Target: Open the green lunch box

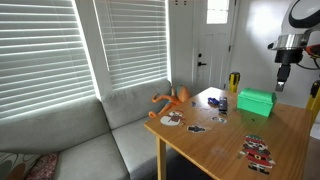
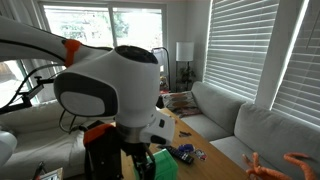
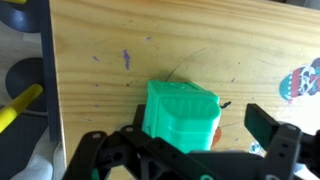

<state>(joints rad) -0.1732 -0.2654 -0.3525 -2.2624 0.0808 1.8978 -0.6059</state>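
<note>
The green lunch box stands on the wooden table near its far side, lid shut. In the wrist view the box lies right under the camera, between my two fingers. My gripper hangs in the air above the box, slightly to its right, not touching it. In the wrist view the gripper is open and empty, with one finger on each side of the box. In an exterior view the arm hides most of the box; only a green piece shows.
A yellow-and-black upright object stands behind the box. An orange toy, a blue item and several small printed pieces lie on the table. A grey couch adjoins the table. A yellow handle shows beyond the table edge.
</note>
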